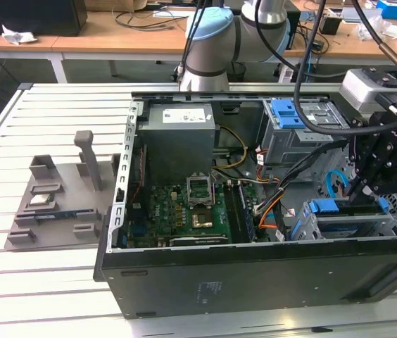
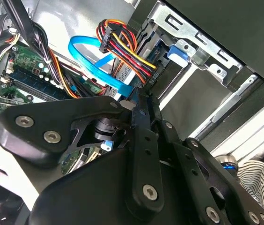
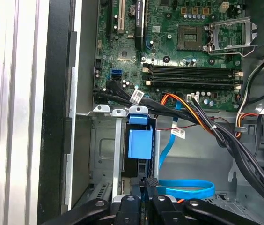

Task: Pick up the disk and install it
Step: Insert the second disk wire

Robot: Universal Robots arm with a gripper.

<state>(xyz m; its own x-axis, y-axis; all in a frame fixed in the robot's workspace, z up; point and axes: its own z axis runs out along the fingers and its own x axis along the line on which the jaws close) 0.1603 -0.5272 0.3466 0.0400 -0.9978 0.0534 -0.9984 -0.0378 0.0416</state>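
Most of the disk (image 3: pixel 140 144) sits hidden in its bay, pincer (image 3: pixel 151 183) closed above.

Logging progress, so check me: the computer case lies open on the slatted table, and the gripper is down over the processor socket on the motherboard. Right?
Not quite. The case does lie open on the slatted table, but the gripper is down at the drive cage on the exterior view's right, by the disk, as the exterior view shows.
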